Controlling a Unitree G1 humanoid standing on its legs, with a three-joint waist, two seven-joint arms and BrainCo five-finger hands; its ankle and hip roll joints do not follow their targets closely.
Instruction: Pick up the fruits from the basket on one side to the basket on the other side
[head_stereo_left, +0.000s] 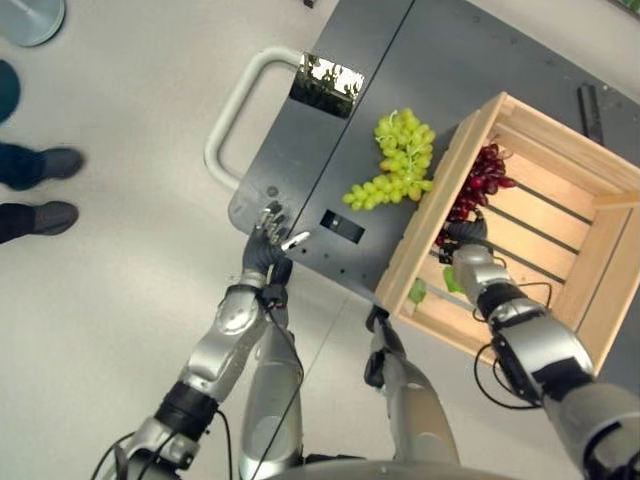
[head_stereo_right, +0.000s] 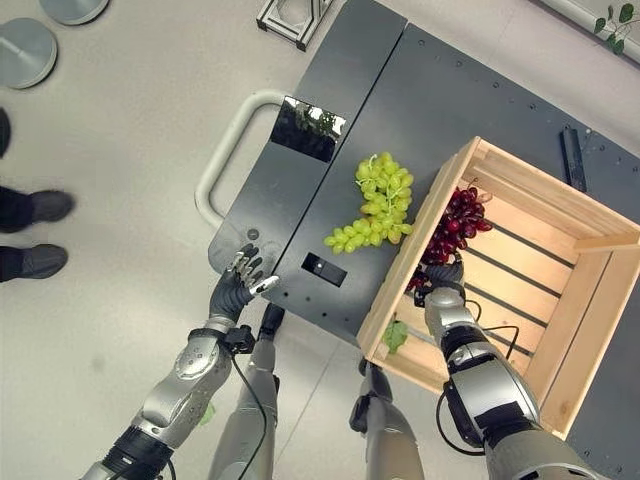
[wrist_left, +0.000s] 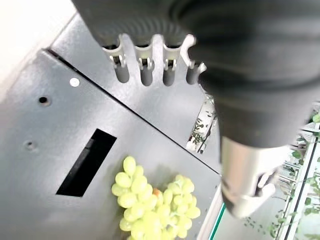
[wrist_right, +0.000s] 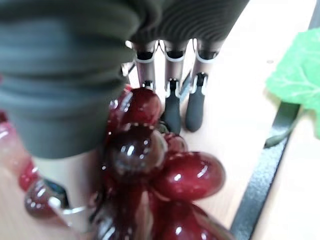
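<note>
A bunch of red grapes (head_stereo_left: 480, 180) lies inside the wooden crate (head_stereo_left: 420, 240), along its left wall. My right hand (head_stereo_left: 468, 240) reaches into the crate at the near end of that bunch. In the right wrist view its fingers (wrist_right: 172, 100) and thumb are open at the red grapes (wrist_right: 160, 165). A bunch of green grapes (head_stereo_left: 400, 160) lies on the dark grey cart deck (head_stereo_left: 300, 170), just outside the crate's left wall. My left hand (head_stereo_left: 265, 250) hovers above the cart's near edge, open, with straight fingers (wrist_left: 145, 70) that hold nothing.
The cart has a pale loop handle (head_stereo_left: 235, 100) on its left, a shiny plate (head_stereo_left: 327, 83) and a rectangular slot (head_stereo_left: 342, 226). A green leaf (head_stereo_left: 418, 291) lies in the crate's near corner. A person's shoes (head_stereo_left: 45, 190) stand on the floor at the left.
</note>
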